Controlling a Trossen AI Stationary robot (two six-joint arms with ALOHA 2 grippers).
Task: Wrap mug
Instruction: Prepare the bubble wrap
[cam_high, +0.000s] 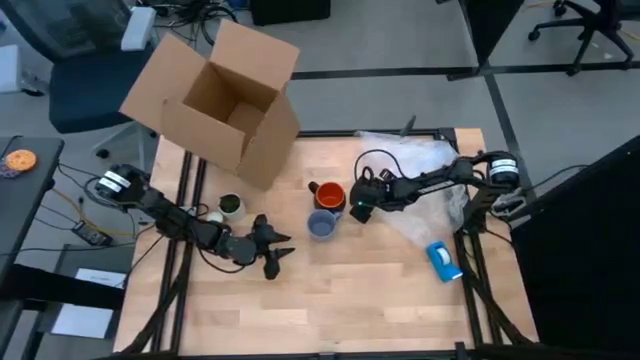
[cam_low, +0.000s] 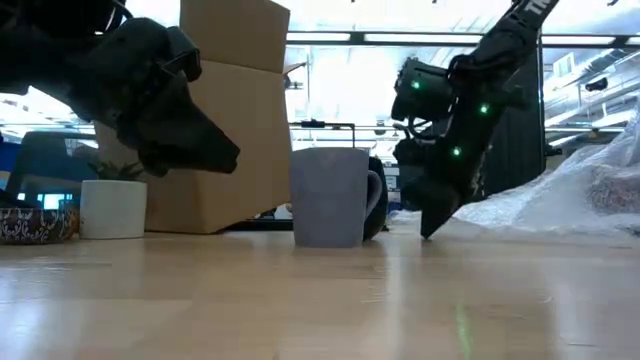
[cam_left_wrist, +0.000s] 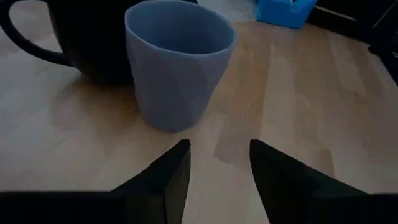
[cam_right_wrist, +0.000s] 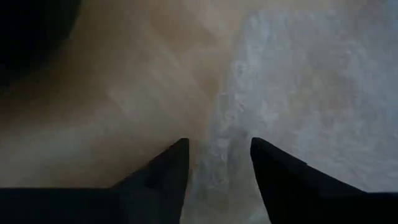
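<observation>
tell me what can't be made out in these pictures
- The mug: in the low view the grey-blue cup hides nearly all of it.
- Right gripper: in the high view, too small to judge its grip on the bubble wrap.
- Blue object: too small to identify.

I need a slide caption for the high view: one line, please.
Right gripper open beside the mug at the bubble wrap's edge; left gripper open nearby.
</observation>
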